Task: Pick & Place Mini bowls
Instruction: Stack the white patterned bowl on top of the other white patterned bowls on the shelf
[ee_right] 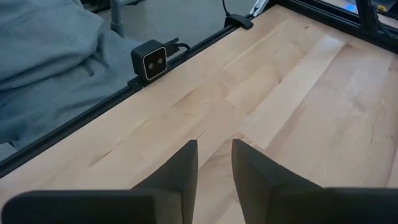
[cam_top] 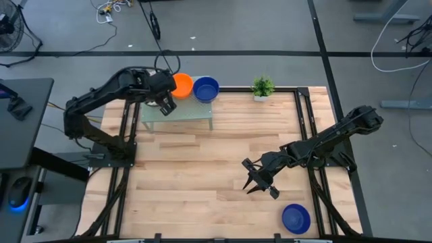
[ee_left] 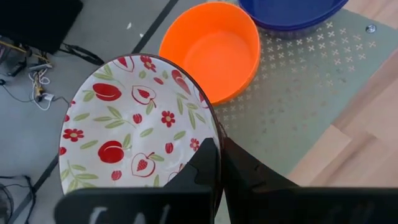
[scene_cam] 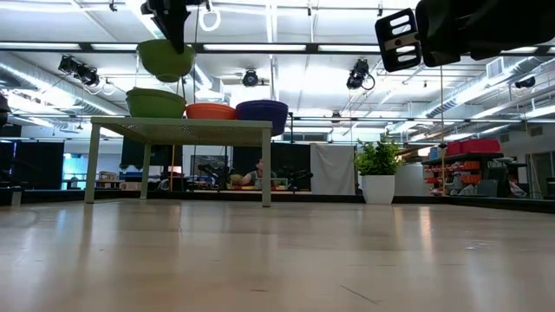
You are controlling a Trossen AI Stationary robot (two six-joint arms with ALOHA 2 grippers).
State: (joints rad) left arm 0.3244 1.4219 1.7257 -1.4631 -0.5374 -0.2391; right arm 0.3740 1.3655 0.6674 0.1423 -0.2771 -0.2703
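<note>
Left gripper (ee_left: 217,163) pinches the patterned mini bowl (ee_left: 134,124) by its rim, lifted above the small metal table (cam_top: 189,116) beside the orange bowl (cam_top: 182,84), thin grip may slip; right gripper (ee_right: 214,163) open, empty

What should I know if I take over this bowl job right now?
Left gripper: shut on the rim of the patterned bowl, holding it in the air at the far left of the small metal table.
Right gripper: fingers apart, empty, above bare wood at mid-right.
On the small table: an orange bowl, a blue bowl, and in the low view a green-looking bowl under the lifted one.
Another blue bowl sits on the wood at the near right.
Left to do: set down the patterned bowl; the near blue bowl is unhandled.
</note>
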